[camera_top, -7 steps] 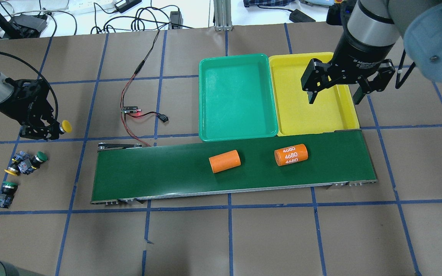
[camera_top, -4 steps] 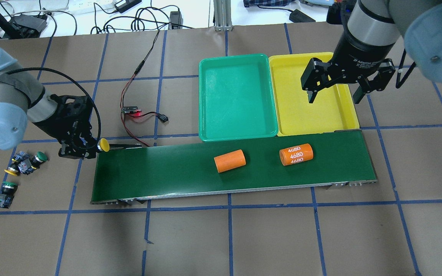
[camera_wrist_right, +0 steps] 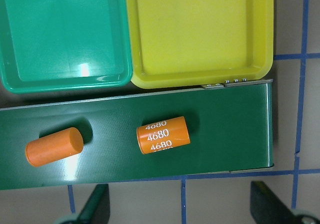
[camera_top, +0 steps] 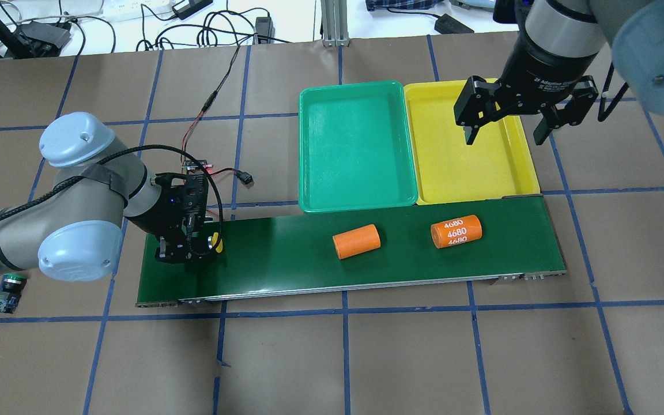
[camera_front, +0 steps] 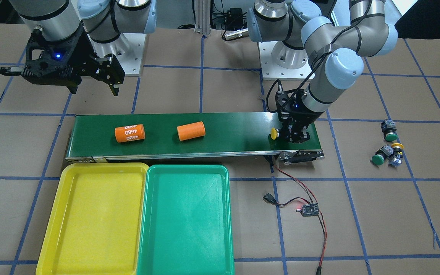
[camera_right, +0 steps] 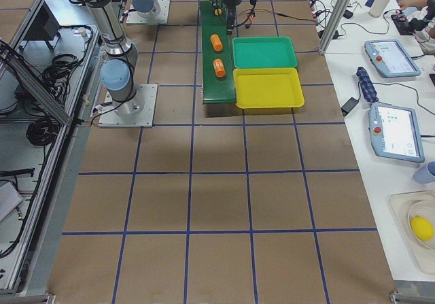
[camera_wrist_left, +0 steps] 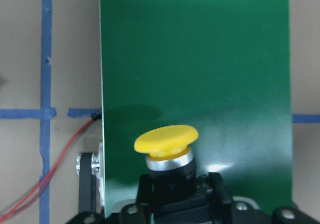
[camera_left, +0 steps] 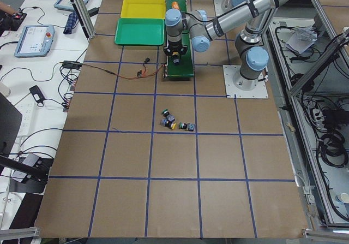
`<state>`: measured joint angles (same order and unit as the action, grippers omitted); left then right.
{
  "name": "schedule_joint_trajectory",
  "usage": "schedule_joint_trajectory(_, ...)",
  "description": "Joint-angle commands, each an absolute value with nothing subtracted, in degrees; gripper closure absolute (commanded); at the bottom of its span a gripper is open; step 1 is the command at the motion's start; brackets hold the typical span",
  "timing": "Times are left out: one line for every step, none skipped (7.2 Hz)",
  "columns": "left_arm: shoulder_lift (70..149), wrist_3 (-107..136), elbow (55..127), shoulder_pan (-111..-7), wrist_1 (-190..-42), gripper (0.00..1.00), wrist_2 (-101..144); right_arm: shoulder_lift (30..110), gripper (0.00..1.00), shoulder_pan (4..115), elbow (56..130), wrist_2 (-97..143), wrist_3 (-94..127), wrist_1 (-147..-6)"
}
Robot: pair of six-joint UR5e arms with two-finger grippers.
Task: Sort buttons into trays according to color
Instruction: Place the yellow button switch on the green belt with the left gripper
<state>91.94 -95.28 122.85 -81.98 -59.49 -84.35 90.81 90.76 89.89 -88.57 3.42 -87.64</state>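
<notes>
The yellow button (camera_top: pixel 214 243) is in the opening left gripper (camera_top: pixel 191 246) over one end of the conveyor belt (camera_top: pixel 286 259); three more buttons (camera_front: pixel 386 152) lie beyond that end. The right gripper (camera_top: pixel 504 137) hangs released, high near the belt's other end.

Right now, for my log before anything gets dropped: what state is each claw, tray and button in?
Left claw: opening around yellow button, over the belt.
Right claw: open, holding nothing.
Yellow tray: empty.
Green tray: empty.
Other buttons: loose on the table.
</notes>
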Motion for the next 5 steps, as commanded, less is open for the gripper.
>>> schedule_joint_trajectory(91.67, -95.44, 122.17, -81.39, -58.27, 0.20, -84.72, 90.62, 0.00, 90.44, 89.74, -89.20, 2.90, -86.93)
schedule_joint_trajectory(91.67, -95.97, 121.04, -79.47, -58.27, 0.20, -84.73, 90.53, 0.00, 90.53, 89.74, -89.73, 3.07, -86.58)
schedule_joint_trajectory(92.28, -96.85, 119.81, -74.23, -58.36, 0.20, -84.55, 89.83, 0.00, 90.88, 90.17, -89.82, 3.86, -86.49)
schedule_joint_trajectory(93.59, -99.73, 118.92, -68.09, -58.19, 0.19, -84.20, 89.39, 0.00, 90.88, 89.91, -90.00, 3.78, -86.14)
schedule_joint_trajectory(94.47, -106.72, 117.70, -64.20, -58.36, 0.19, -84.20, 88.51, 0.00, 90.79, 90.17, -90.09, 3.78, -85.70)
